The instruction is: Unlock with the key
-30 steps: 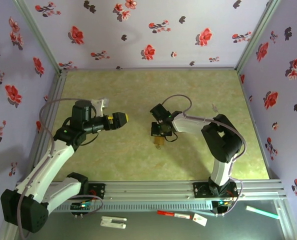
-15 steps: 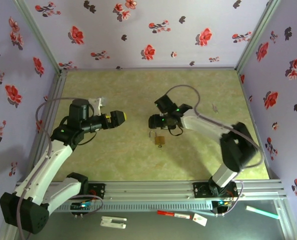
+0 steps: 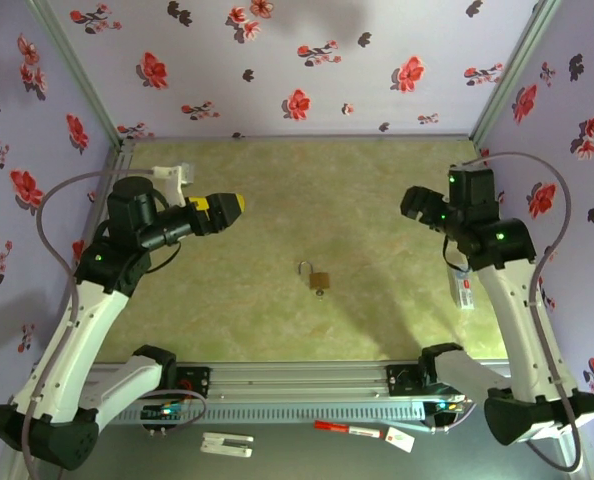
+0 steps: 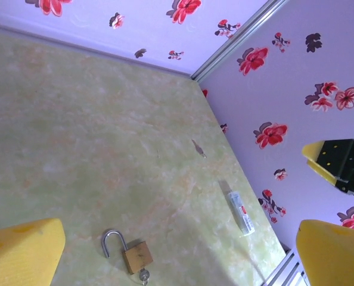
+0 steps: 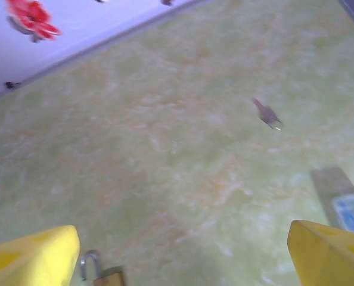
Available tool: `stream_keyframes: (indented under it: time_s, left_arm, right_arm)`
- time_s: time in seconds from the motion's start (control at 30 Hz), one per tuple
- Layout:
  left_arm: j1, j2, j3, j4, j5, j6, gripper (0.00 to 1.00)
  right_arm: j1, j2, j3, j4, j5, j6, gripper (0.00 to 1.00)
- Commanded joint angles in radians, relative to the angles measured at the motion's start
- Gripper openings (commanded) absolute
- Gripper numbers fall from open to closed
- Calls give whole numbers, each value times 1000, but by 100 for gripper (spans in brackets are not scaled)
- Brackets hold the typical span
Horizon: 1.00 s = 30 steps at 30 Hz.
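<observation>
A brass padlock [image 3: 318, 278] lies mid-table with its shackle swung open and a key [image 3: 320, 292] in its keyhole. The left wrist view has the padlock [image 4: 137, 257] low in the frame, with the key [image 4: 143, 275] sticking out of its bottom. Its corner and shackle [image 5: 89, 263] appear at the lower left of the right wrist view. My left gripper [image 3: 225, 208] hangs open up and to the left of the lock, holding nothing. My right gripper [image 3: 414, 203] is raised far to the right, open and empty. Yellow fingers [image 4: 23, 253] [image 5: 31, 261] frame each wrist view.
A small clear tube [image 3: 464, 290] [image 4: 239, 211] lies near the right wall. A tiny metal piece [image 4: 198, 148] [image 5: 266, 113] rests on the mat at the back right. Floral walls close in three sides. A rail [image 3: 327, 375] runs along the near edge.
My right arm has pulled away from the padlock, swinging up and to the right. The lock stays on the mat with shackle open. My left arm has drawn back a little.
</observation>
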Motion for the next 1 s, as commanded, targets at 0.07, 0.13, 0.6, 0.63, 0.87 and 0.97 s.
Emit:
stream_keyframes:
  time_s: [0.07,0.13,0.6,0.63,0.87,0.97]
  left_arm:
    - [8,-8,21,0,-4,30,100]
    - [8,-10,11,0,-1,23,100]
    - [10,-31,-37,-49,-30,26,100]
    - [10,-28,-38,-48,-31,27,100]
    - [11,-9,-41,-43,-39,29,100]
    - [11,0,-44,-40,-38,27,100]
  right_arm:
    - [-199,89,-115,47,-209,23,87]
    - [-292,183,-148,143,-286,60,80]
    - [-448,833,13,426,-388,318,54]
    - [-448,854,24,429,-382,327,53]
    - [-447,936,45,447,-381,356,48]
    - [-448,933,30,450,-375,355,47]
